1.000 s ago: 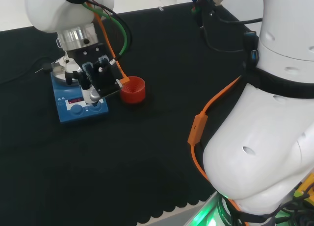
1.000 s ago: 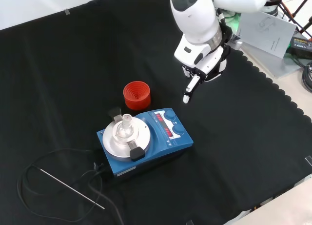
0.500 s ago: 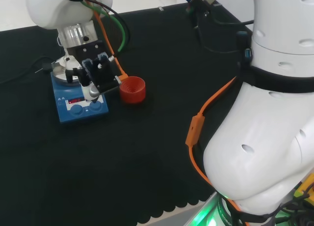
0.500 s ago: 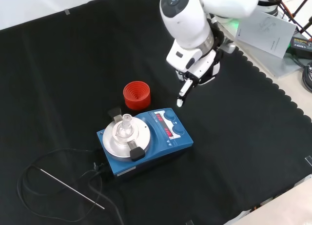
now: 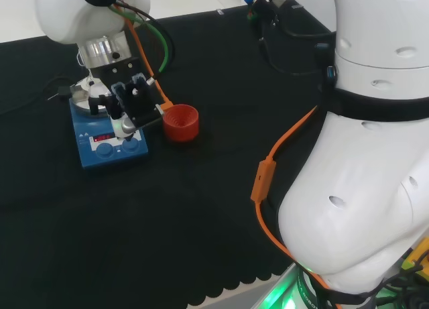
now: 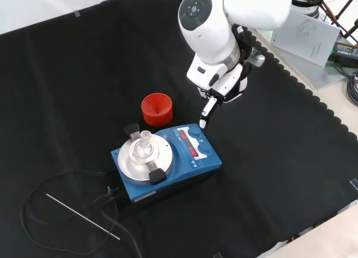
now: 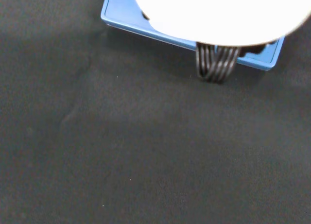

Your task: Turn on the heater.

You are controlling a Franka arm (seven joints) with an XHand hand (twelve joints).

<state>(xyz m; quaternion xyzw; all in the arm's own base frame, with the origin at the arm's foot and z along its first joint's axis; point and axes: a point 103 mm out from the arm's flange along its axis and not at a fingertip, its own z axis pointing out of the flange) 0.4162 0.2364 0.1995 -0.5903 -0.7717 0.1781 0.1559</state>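
Front view: hand (image 6: 219, 89) hangs just above blue heater (image 6: 168, 163), one straight finger (image 6: 205, 113) pointing down near its knobs (image 6: 195, 134), not gripping anything. Red ribbed ring (image 6: 156, 109) beside heater.

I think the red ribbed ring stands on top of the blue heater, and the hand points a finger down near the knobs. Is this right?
Not quite. The front view shows the red ribbed ring on the black cloth beside the blue heater, not on it. The hand does point a finger down near the knobs.
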